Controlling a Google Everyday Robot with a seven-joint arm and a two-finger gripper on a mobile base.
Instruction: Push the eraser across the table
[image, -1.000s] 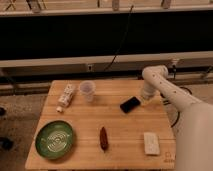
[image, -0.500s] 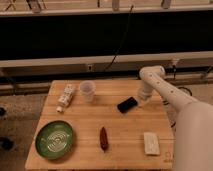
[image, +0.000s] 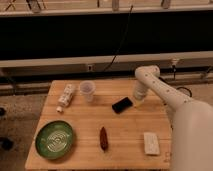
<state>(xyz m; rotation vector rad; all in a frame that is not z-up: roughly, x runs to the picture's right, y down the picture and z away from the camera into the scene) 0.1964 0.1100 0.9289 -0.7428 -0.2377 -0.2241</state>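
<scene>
The eraser (image: 122, 105) is a small flat black block lying on the light wooden table (image: 125, 132), right of centre toward the back. My gripper (image: 137, 101) hangs at the end of the white arm, just to the right of the eraser and close to or touching its right end. The arm reaches in from the lower right.
A clear plastic cup (image: 87, 90) and a whitish package (image: 65, 97) stand at the back left. A green plate (image: 54, 139) lies at the front left, a dark red elongated item (image: 103, 137) at front centre, and a whitish block (image: 150, 143) at front right.
The gripper has moved left toward the eraser and down. The eraser has shifted slightly to the left.
</scene>
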